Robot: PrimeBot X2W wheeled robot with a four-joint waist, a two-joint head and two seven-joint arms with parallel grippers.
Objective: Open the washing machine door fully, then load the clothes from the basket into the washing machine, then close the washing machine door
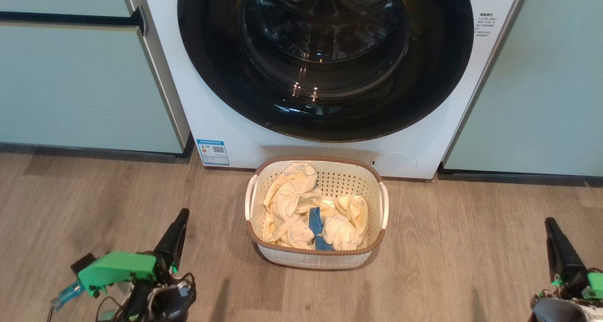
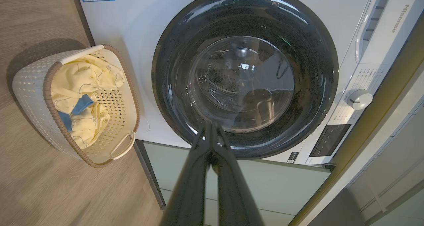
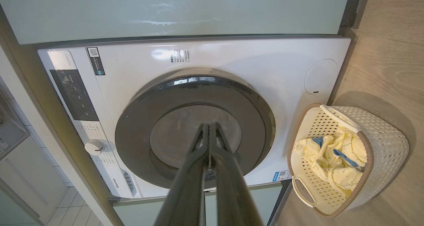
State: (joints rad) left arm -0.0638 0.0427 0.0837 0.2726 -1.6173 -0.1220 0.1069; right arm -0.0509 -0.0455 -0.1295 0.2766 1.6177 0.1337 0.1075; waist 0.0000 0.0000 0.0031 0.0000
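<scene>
Door (image 1: 325,53) seemingly ajar, head view cropping top; clothes (image 1: 292,209) in basket (image 1: 311,258); left tool (image 2: 210,125), right tool (image 3: 209,126) clenched, empty.

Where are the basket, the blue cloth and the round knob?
basket (image 1: 346,183): head view, bare back wall inside.
blue cloth (image 1: 314,220): head view, its middle, among the yellow clothes.
knob (image 2: 359,99): left wrist view, its white face.

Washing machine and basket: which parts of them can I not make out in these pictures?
1. Door top, head view: cut off by the upper edge.
2. Basket bottom, head view: mostly hidden under the clothes.
3. Sticker text, head view: too small to read.
4. Panel writing, left wrist view: too small and dark.
</scene>
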